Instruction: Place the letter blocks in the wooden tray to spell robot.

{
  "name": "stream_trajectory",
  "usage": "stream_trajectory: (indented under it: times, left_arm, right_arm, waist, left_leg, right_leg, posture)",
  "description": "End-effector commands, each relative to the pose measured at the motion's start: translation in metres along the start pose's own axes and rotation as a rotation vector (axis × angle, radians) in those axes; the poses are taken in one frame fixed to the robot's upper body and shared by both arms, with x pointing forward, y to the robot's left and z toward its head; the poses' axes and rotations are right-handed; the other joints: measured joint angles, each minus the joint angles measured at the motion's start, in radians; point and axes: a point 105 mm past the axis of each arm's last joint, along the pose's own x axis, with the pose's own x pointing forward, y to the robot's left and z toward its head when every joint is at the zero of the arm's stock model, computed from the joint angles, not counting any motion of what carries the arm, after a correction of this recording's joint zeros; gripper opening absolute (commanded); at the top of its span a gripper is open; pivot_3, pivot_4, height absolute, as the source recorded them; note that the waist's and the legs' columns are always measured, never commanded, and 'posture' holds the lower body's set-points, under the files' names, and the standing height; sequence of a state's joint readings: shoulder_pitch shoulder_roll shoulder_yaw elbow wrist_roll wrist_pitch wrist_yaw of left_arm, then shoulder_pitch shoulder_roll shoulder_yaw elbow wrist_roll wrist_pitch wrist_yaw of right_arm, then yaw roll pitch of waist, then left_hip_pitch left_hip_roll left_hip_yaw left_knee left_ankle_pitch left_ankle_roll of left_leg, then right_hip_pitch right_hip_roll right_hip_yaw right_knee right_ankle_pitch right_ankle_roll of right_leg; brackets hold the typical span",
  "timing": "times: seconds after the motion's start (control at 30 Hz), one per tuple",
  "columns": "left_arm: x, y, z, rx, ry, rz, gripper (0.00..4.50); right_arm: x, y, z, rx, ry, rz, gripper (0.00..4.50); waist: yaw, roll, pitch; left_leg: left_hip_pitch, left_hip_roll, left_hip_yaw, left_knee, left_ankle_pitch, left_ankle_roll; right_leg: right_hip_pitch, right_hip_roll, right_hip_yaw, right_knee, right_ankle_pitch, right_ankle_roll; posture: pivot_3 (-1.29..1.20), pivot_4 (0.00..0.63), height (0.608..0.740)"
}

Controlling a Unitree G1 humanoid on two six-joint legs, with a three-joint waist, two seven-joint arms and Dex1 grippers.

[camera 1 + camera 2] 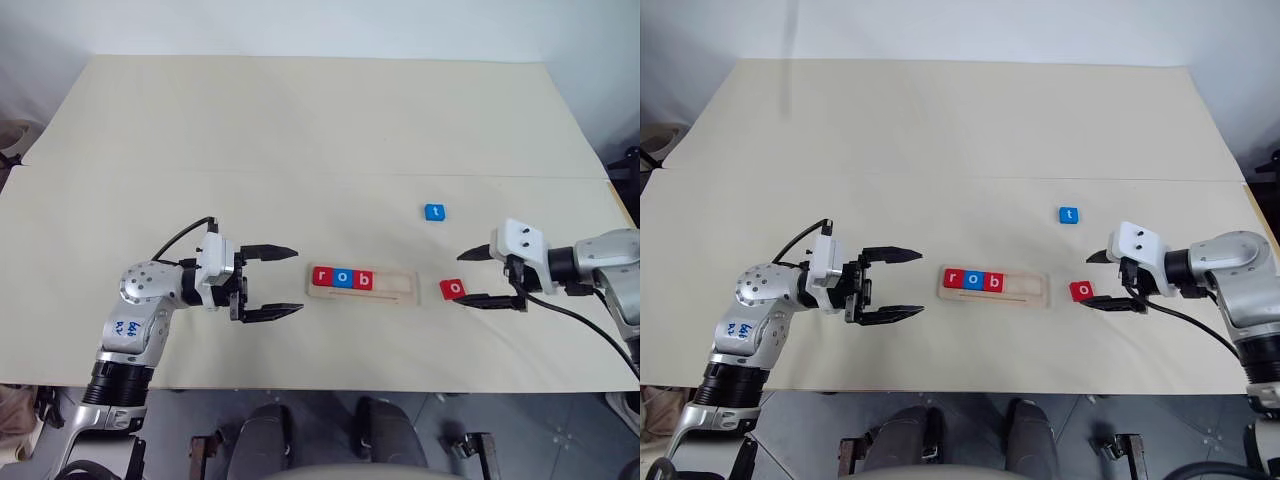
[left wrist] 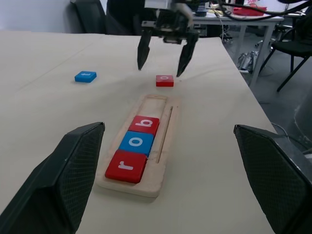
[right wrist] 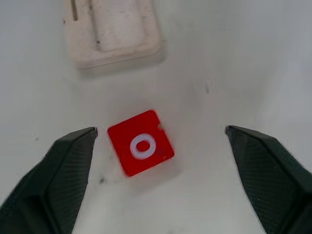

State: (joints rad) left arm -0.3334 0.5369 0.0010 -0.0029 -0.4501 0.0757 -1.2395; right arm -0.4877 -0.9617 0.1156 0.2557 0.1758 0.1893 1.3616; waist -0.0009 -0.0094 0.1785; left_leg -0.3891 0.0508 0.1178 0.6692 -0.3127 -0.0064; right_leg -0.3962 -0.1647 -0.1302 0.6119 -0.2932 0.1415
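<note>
The right fingers (image 3: 156, 180) stand spread wide, with the red o (image 3: 140, 148) flat on the bench (image 1: 300, 130) between them, untouched. The left fingers (image 1: 283, 282) gape empty just beside the tray (image 1: 395, 290), which holds r, o, b (image 1: 343, 278). The blue t (image 1: 434, 212) lies beyond the right fingers.

table (image 1: 300, 130) | wooden tray (image 1: 395, 290) | red o block (image 1: 452, 289) | blue t block (image 1: 434, 212)

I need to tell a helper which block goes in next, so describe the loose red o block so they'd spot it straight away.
Start at the long pale wooden tray on the beige table, already holding r, o and b. Just past its empty end lies a small flat red square block with a white o, between the open fingers of the right gripper. The other loose block is blue and farther away.
</note>
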Motion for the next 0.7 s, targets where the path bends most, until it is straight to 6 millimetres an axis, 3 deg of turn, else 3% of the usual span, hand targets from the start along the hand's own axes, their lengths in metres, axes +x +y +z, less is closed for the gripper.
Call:
stream_trajectory:
  times: [0.03,0.3,0.47,0.53,0.67,0.7]
  left_arm:
    - [-0.002,-0.005,0.01,0.032,-0.015,-0.015,4.5]
    - [-0.005,-0.003,0.01,0.034,-0.011,0.014,4.5]
    - [-0.005,-0.002,0.01,0.033,-0.012,0.022,4.5]
    - [-0.005,-0.002,0.01,0.033,-0.013,0.022,4.5]
    - [-0.004,-0.002,0.01,0.031,-0.013,0.021,4.5]
    - [-0.004,-0.002,0.01,0.031,-0.012,0.02,4.5]
  right_arm:
    - [0.002,0.0,0.002,-0.021,-0.006,0.029,3.21]
    - [0.004,0.003,0.005,-0.034,-0.002,0.063,0.49]
    - [0.002,-0.007,0.019,-0.003,-0.061,0.019,0.49]
    - [0.0,-0.007,0.025,-0.017,-0.087,0.026,1.15]
    - [-0.004,0.0,0.02,-0.058,-0.043,0.082,2.47]
    - [-0.004,0.001,0.016,-0.063,-0.025,0.089,2.47]
  waist:
    - [0.0,0.0,0.0]
    - [0.0,0.0,0.0]
    - [-0.001,0.0,0.0]
    - [-0.001,0.0,0.0]
    - [0.001,0.0,0.0]
    - [0.001,0.0,0.0]
  left_leg:
    - [0.0,0.0,0.0,0.0,0.0,0.0]
    - [0.0,0.0,0.0,0.001,0.0,0.0]
    - [0.0,0.0,0.0,0.001,0.0,0.0]
    - [0.0,0.0,0.0,0.001,0.0,0.0]
    - [0.0,0.0,0.0,0.001,0.0,0.0]
    - [0.0,0.0,0.0,0.002,0.0,0.0]
  right_leg:
    - [0.0,0.0,0.0,0.0,0.0,0.0]
    - [0.0,0.0,0.0,0.001,0.0,0.0]
    - [0.0,0.0,0.0,0.001,0.0,0.0]
    - [0.0,0.0,0.0,0.001,0.0,0.0]
    - [0.0,0.0,0.0,0.001,0.0,0.0]
    - [0.0,0.0,0.0,0.001,0.0,0.0]
  posture:
    - [0.0,0.15,0.74]
    - [0.0,0.15,0.74]
    - [0.0,0.15,0.74]
    - [0.0,0.15,0.74]
    - [0.0,0.15,0.74]
    - [0.0,0.15,0.74]
